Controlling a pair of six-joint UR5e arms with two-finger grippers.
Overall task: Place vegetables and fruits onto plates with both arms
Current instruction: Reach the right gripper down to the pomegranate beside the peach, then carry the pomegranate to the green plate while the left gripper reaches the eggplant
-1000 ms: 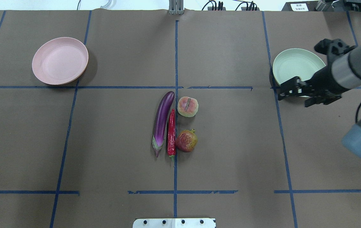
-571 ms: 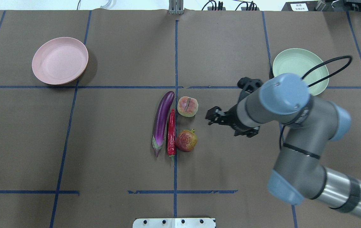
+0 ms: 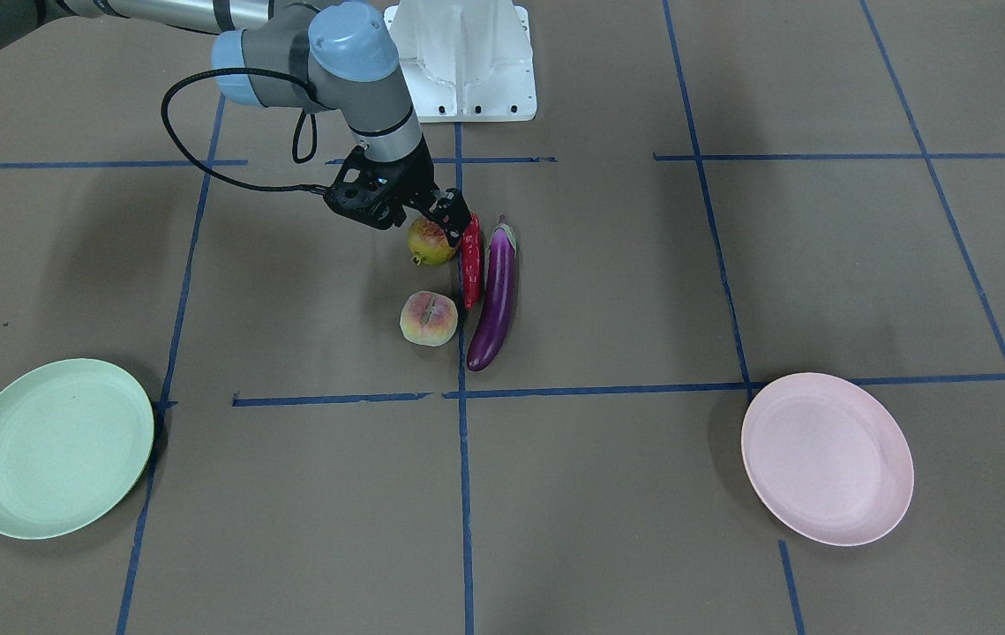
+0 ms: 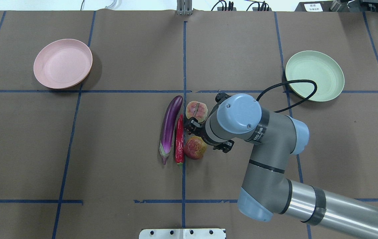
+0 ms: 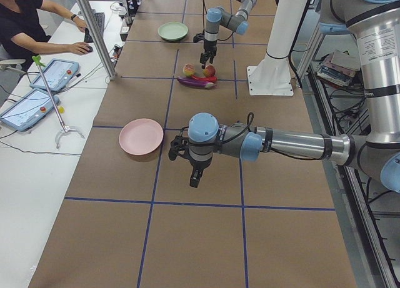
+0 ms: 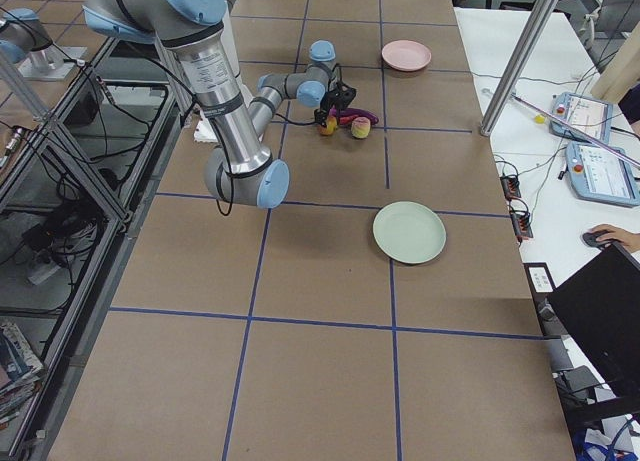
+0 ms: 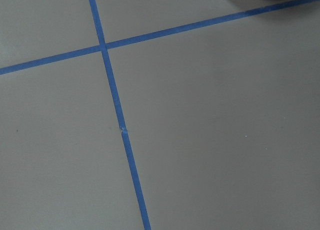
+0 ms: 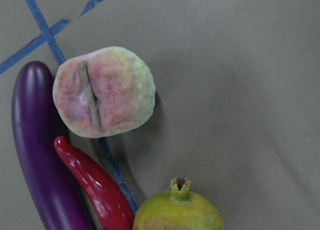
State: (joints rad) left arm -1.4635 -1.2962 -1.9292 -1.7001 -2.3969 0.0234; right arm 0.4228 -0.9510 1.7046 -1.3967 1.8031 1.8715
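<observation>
At the middle of the counter [image 4: 115,139], beside the long blue tape line [image 4: 184,59], the four foods lie in a tight cluster: the pomegranate [image 4: 194,148] sits on the robot's side, its crown tip pointing toward the peach [image 4: 195,111], which rests just beyond it with its groove facing up. The red chili [image 4: 179,141] lies against the pomegranate's left flank, and the purple eggplant [image 4: 170,126] lies alongside the chili, green cap toward the robot. The right claw [image 4: 189,126] hangs over the gap between the peach and the pomegranate, pointing down; its fingers look parted and it has hold of nothing. A grey band on that arm's wrist bears dark lettering that is too small to read. Both plates are bare and well apart from the cluster: the green plate [image 4: 315,75] at the far right, the pink plate [image 4: 62,63] at the far left. The left claw [image 5: 195,177] hangs above the counter near the pink plate; it is open. A white label [image 4: 311,7] beyond the counter's far right corner carries print that cannot be made out.
</observation>
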